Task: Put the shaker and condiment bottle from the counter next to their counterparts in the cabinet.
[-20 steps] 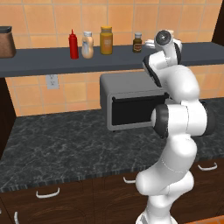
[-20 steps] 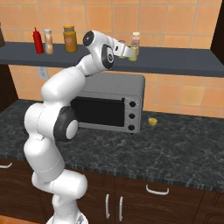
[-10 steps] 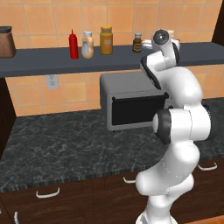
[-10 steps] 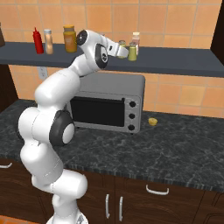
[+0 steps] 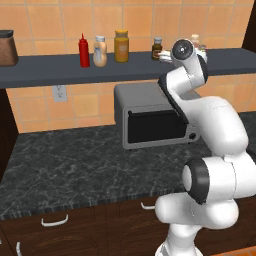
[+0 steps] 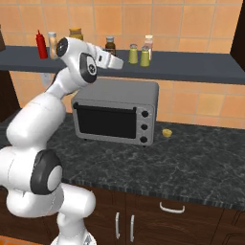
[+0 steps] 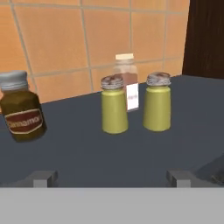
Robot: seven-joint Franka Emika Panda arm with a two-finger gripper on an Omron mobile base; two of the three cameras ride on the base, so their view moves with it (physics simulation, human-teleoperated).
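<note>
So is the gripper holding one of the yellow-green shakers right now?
No, the gripper is open with nothing between its fingertips, and both yellow-green shakers stand free on the shelf ahead of it.

Two yellow-green shakers [image 7: 114, 105] [image 7: 157, 102] stand apart on the cabinet [image 7: 87, 153], fronting a pinkish shaker [image 7: 126, 78].

Grey toaster oven [image 6: 115, 112] sitting against the orange-tiled wall [image 5: 45, 20] — door shut. Brown cinnamon jar [image 7: 21, 111] and mustard-yellow jar [image 5: 121, 46] standing upright, well apart — wall outlet [image 5: 59, 93] showing lower left.
</note>
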